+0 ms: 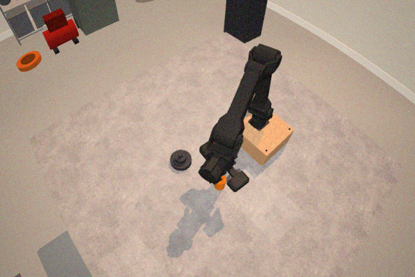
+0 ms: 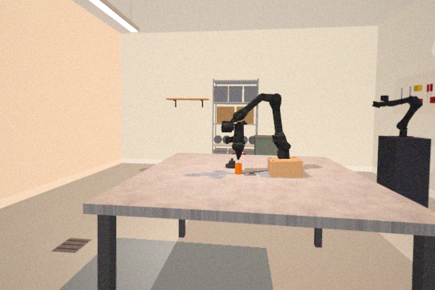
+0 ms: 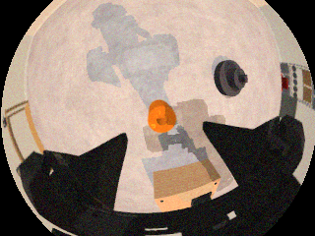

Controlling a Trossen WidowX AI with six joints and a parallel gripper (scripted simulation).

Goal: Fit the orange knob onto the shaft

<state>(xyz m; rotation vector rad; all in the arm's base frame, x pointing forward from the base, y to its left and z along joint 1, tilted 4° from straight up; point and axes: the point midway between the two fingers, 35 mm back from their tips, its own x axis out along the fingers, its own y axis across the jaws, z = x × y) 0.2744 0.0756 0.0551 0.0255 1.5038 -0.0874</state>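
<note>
The orange knob (image 1: 220,185) (image 2: 238,168) (image 3: 157,110) stands upright on the table (image 2: 245,195), its hole facing up in the wrist view. The dark round pedestal (image 1: 174,163) (image 2: 230,166) (image 3: 221,81) stands apart from it, with the bare shaft (image 3: 242,79) pointing up. My gripper (image 2: 238,157) (image 3: 165,132) is open and empty, pointing down above the knob. In the wrist view the knob shows centrally, just beyond the line between the fingertips. In the top view the arm hides part of the knob and most of the fingers. The shaft's flat side cannot be made out.
The wooden block (image 1: 279,136) (image 2: 285,168) (image 3: 182,183) under the arm's base stands to the right of the knob in the exterior view. The arm's shadow lies across the table around the knob. Shelving and a dark cabinet (image 1: 248,2) stand away from the table.
</note>
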